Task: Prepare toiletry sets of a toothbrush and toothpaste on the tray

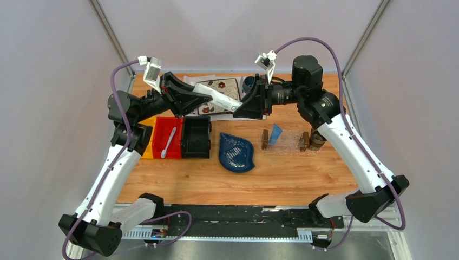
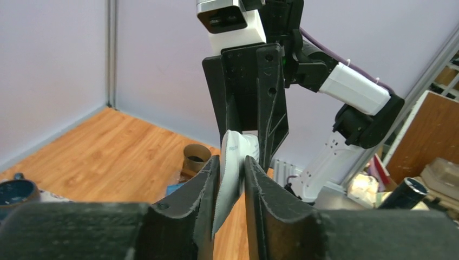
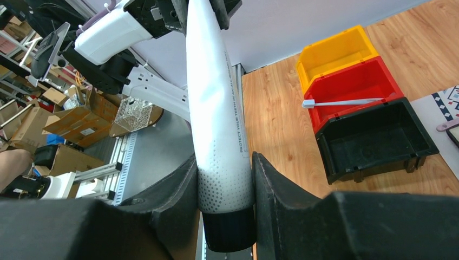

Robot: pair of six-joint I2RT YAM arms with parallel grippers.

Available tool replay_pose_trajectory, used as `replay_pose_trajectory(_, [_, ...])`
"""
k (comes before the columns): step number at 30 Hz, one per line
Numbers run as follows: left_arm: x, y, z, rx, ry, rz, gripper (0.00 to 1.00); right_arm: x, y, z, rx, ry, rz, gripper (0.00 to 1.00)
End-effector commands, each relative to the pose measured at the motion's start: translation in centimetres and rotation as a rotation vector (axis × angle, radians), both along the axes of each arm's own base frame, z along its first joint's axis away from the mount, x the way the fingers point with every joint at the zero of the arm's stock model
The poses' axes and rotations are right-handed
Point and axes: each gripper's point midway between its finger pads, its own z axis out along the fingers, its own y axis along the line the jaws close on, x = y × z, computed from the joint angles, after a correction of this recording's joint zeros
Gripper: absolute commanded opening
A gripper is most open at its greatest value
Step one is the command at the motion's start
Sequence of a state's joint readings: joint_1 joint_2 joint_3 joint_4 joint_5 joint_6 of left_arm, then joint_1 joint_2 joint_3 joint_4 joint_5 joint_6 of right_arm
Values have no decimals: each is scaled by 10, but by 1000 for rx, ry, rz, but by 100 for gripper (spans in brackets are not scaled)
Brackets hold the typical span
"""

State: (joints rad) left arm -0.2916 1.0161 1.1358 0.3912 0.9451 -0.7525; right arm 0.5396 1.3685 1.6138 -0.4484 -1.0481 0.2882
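The white-grey toothpaste tube (image 1: 224, 101) hangs in the air between both grippers, above the back of the table. My left gripper (image 1: 207, 97) is shut on its flat crimped end (image 2: 231, 173). My right gripper (image 1: 237, 110) is shut on the tube just above its dark cap (image 3: 230, 227). The light blue toothpaste tube (image 1: 276, 133) leans in the clear tray (image 1: 289, 145), which has a wooden block (image 1: 264, 139) at each short end. The pale toothbrush (image 1: 169, 142) lies in the red bin (image 1: 174, 132); it also shows in the right wrist view (image 3: 341, 102).
A black bin (image 1: 196, 137) stands right of the red bin and a yellow bin (image 1: 148, 147) left of it. A dark blue leaf dish (image 1: 236, 153) lies mid-table. A patterned mat (image 1: 223, 86) and a dark cup (image 1: 248, 84) are at the back. A brown cup (image 1: 317, 142) stands by the tray's right end.
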Motion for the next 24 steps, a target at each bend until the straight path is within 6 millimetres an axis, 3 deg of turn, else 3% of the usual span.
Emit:
replay_pose_trajectory(1, [-5, 2, 14, -13, -66, -6, 22, -12, -5, 18, 57, -67, 25, 9])
replay_pose_trajectory(2, [-6, 2, 15, -14, -71, -7, 9, -11, -4, 16, 55, -64, 26, 11])
replay_pose_trajectory(4, [-5, 2, 15, -12, -70, -6, 0, -12, -3, 9, 44, -55, 31, 15])
replay_pose_trajectory(13, [-1, 1, 12, 5, -49, 1, 0, -15, 5, -20, -16, -83, 17, 21])
replay_pose_trajectory(19, [-4, -1, 5, 65, -55, -21, 0, -15, 8, -35, -74, -110, 6, 48])
replay_pose_trajectory(24, [-5, -3, -19, 179, -61, -38, 0, -13, 7, -37, -117, -161, -15, 65])
